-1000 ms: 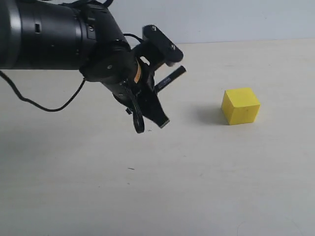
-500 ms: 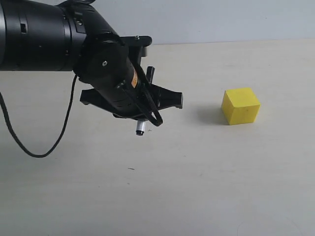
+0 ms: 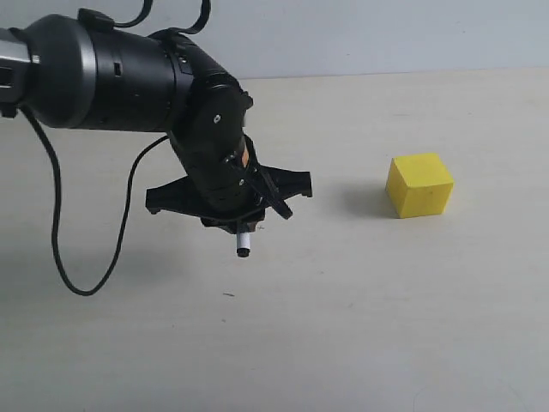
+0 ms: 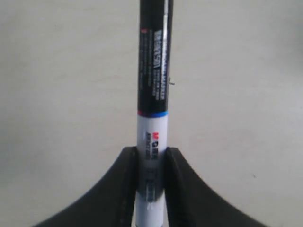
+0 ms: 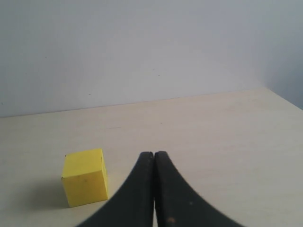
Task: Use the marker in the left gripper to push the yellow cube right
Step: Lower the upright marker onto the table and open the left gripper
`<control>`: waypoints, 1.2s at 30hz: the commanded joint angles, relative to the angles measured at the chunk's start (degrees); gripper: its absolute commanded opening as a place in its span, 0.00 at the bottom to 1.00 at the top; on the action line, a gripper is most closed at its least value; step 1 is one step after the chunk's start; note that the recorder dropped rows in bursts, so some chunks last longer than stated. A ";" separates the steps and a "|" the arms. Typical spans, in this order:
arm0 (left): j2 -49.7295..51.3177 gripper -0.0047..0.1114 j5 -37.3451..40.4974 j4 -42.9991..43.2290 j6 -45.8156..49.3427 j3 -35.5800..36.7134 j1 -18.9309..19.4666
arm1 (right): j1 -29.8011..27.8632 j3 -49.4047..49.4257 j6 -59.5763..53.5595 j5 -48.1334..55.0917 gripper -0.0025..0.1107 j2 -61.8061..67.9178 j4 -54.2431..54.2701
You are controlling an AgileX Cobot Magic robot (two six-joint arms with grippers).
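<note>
Left claw (image 3: pixel 233 215) has rotated, gripping one marker (image 4: pixel 152 94) pointing down. One yellow cube (image 3: pixel 419 184) sits on the surface (image 3: pixel 343 326), well apart. Right claw (image 5: pixel 154 161) clenched, empty.

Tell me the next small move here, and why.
Probably carry the left gripper rightward, keeping the marker low, toward the yellow cube. The jaws are clamped on the marker, which points down with its tip near the table. Bare table separates it from the cube's left face, so nothing touches the cube yet.
</note>
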 commanded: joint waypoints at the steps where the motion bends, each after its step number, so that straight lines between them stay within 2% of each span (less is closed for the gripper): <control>1: 3.46 0.04 0.78 -0.66 -0.05 -3.82 0.34 | -0.48 0.24 -0.08 -0.30 0.02 -0.37 0.00; 13: 9.32 0.04 -4.47 -5.78 1.12 -5.58 0.34 | -0.48 0.24 -0.20 -0.30 0.02 -0.37 0.00; 24: 9.99 0.05 -4.60 -6.09 1.09 -5.58 0.34 | -0.48 0.24 -0.20 -0.30 0.02 -0.37 0.00; 26: 9.99 0.10 -4.49 -6.09 1.09 -5.58 0.34 | -0.48 0.24 -0.20 -0.30 0.02 -0.37 0.00; 31: 9.99 0.30 -2.95 -6.35 1.09 -5.58 0.34 | -0.48 0.24 -0.20 -0.30 0.02 -0.37 0.00; 34: 9.99 0.36 -2.74 -6.35 1.09 -5.58 0.34 | -0.48 0.24 -0.20 -0.30 0.02 -0.37 0.00; 36: 9.99 0.35 -2.74 -6.35 1.09 -5.58 0.34 | -0.48 0.24 -0.20 -0.30 0.02 -0.37 0.00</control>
